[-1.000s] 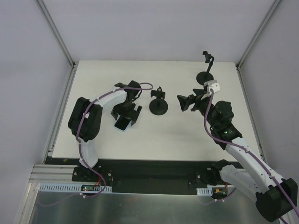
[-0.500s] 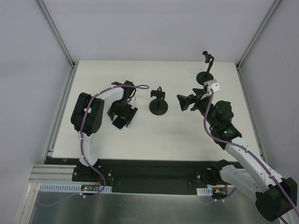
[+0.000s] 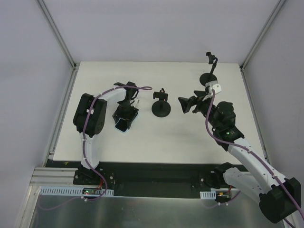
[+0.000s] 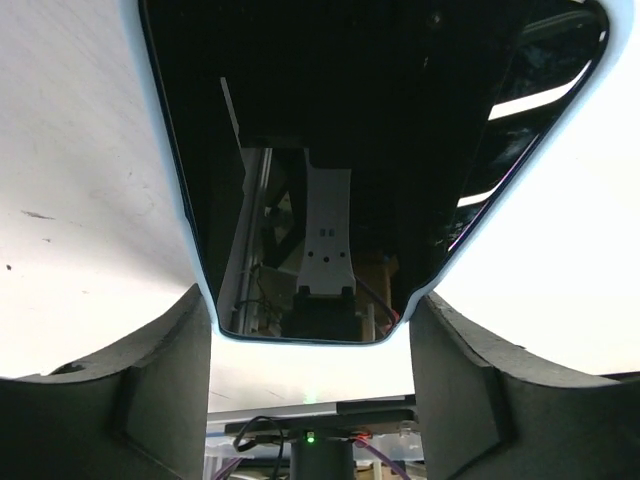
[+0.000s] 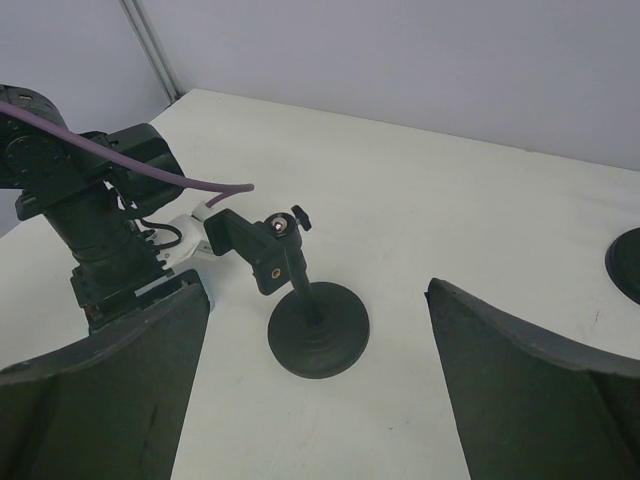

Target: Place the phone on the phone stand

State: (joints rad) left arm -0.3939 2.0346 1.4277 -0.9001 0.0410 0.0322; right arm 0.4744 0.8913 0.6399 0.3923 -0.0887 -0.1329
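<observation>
The phone [image 3: 122, 126], black-screened with a pale rim, lies flat on the white table left of centre. It fills the left wrist view [image 4: 360, 150]. My left gripper [image 3: 126, 115] points down over it, and its two fingers press the phone's long sides near the near end. The phone stand [image 3: 161, 107], a black round base with a short post and clamp, stands to the right of the phone, also seen in the right wrist view [image 5: 318, 335]. My right gripper [image 3: 187, 105] is open and empty, hovering right of the stand and facing it [image 5: 315, 300].
A second, taller black stand [image 3: 211, 72] is at the back right; its base edge shows in the right wrist view [image 5: 628, 262]. The left arm's wrist and purple cable [image 5: 110, 170] sit to the left of the centre stand. The table's edges run into frame rails [image 3: 66, 99].
My left gripper has turned and shifted slightly left over the phone, and its jaws have narrowed from a wide straddle to contact with the phone's sides. The right arm barely moved.
</observation>
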